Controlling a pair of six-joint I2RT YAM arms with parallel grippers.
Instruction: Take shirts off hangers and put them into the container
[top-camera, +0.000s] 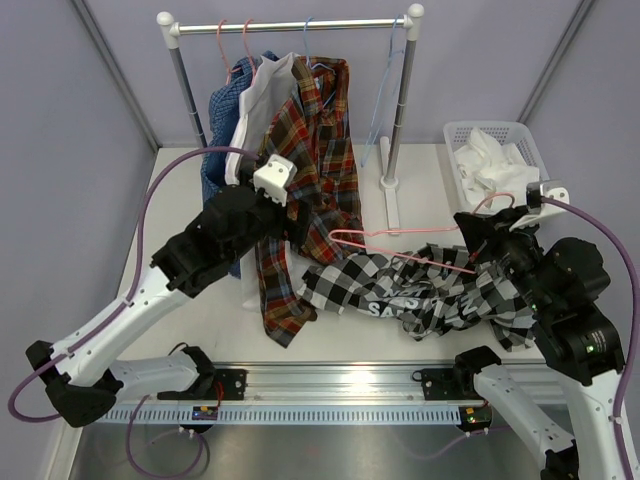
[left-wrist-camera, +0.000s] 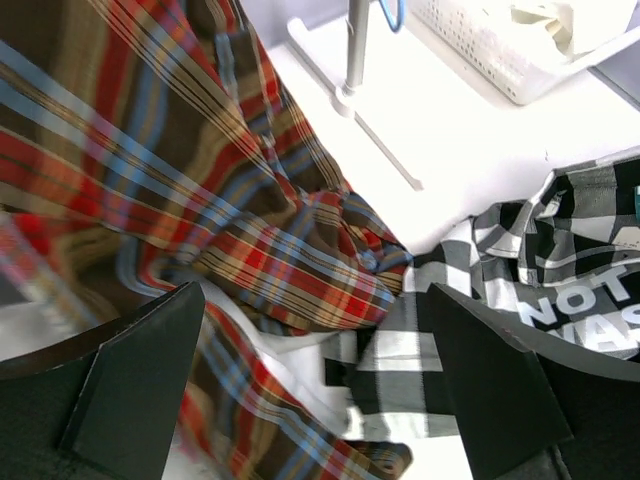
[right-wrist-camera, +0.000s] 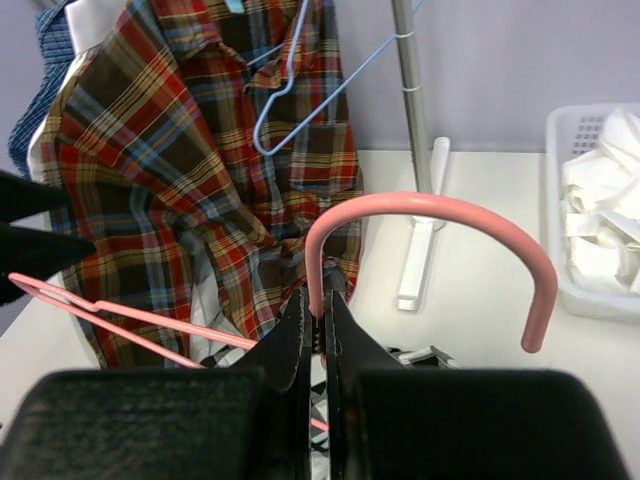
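Black-and-white checked shirt (top-camera: 420, 290): lies crumpled on the white table (top-camera: 430, 190), in front of the arms' bases and outside the container. White printed lettering on a dark patch, partly readable as "NOT" above "…AS"; the rest is folded out of sight.

Pink hanger (top-camera: 400, 245): held up above the checked shirt. The right gripper (right-wrist-camera: 318, 310) is clamped on the wire at the foot of its hook.

Left gripper (left-wrist-camera: 310, 380): jaws spread wide and holding nothing, over the hem of the red-orange plaid shirt (top-camera: 320, 130).

Rail (top-camera: 290, 25): carries the plaid shirt, a white shirt (top-camera: 262, 90), a blue checked shirt (top-camera: 222, 110) and a bare light blue hanger (top-camera: 385, 100).

Container (top-camera: 530, 135): white lattice basket at the table's far right, with white cloth (top-camera: 490, 160) inside.
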